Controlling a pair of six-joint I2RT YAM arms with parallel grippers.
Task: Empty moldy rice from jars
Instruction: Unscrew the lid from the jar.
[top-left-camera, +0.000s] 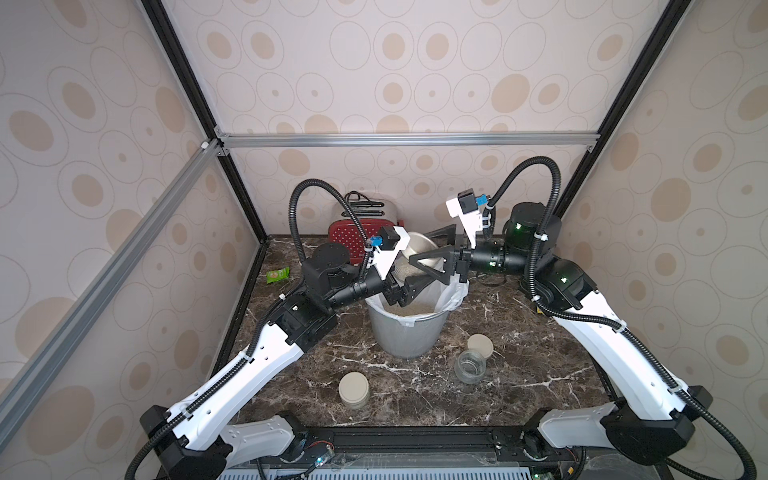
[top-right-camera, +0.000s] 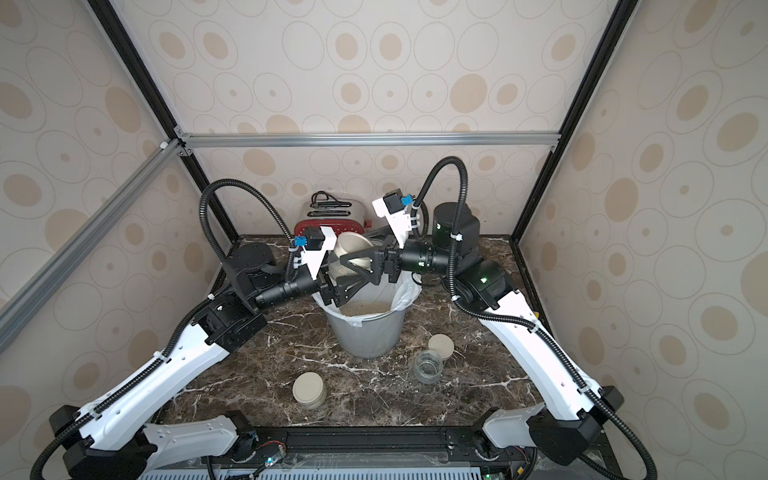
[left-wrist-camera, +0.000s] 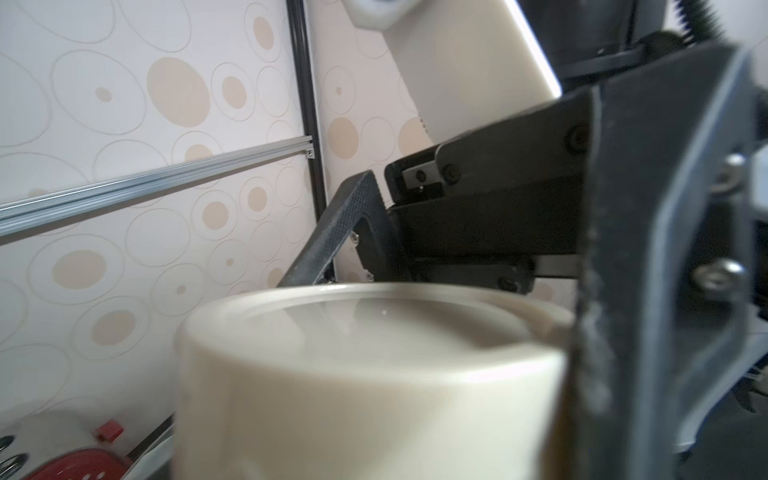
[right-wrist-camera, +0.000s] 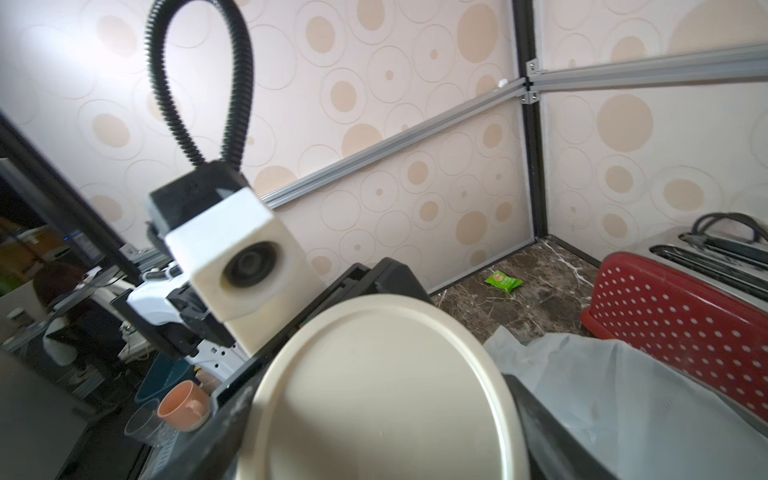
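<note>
One jar (top-left-camera: 401, 272) hangs tilted over the grey bin (top-left-camera: 405, 332), with my left gripper (top-left-camera: 405, 284) shut on its glass body. Moldy rice (top-right-camera: 338, 272) shows through the glass. My right gripper (top-left-camera: 424, 249) is shut on the jar's beige lid (right-wrist-camera: 382, 386), one finger (right-wrist-camera: 540, 415) pressed against each side of its rim. In the left wrist view the lid (left-wrist-camera: 374, 374) fills the foreground. More rice (top-left-camera: 409, 308) lies inside the bin's white liner. A closed jar (top-left-camera: 354, 390) stands front left. An empty open jar (top-left-camera: 469, 365) stands front right beside its loose lid (top-left-camera: 480, 345).
A red polka-dot toaster (top-left-camera: 353, 237) stands against the back wall behind the bin. A green packet (top-left-camera: 277, 274) lies at the back left of the marble table (top-left-camera: 540, 353). Wallpapered panels on a metal frame close in three sides.
</note>
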